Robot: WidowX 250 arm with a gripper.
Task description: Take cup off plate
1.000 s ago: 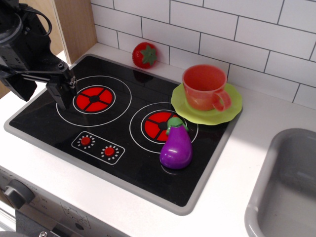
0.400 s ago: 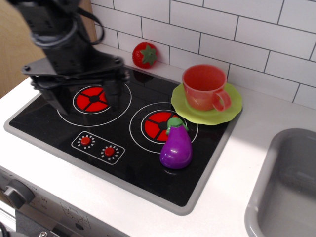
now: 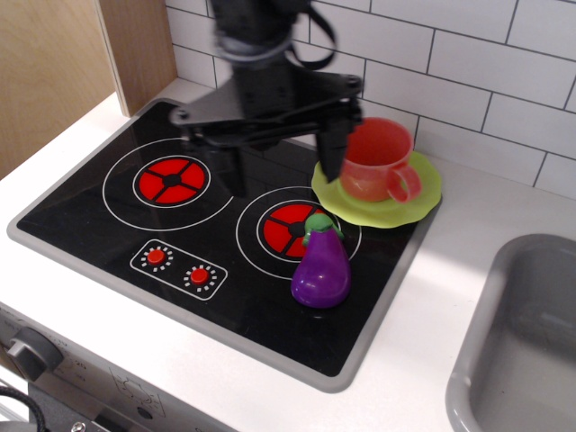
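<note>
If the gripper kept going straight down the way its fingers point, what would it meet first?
Probably the black stovetop: the gripper, jaws wide open, points down between the two burners. Its right finger hangs just left of the cup; depth is unclear, so it might graze the plate edge.

A white counter is carrying a black toy hob set into its left part and a grey sink at the right edge. On the hob, a purple eggplant is lying right of centre, near the front, and the lime-green plate is sitting at the far right corner, overhanging the hob's edge onto the counter
</note>
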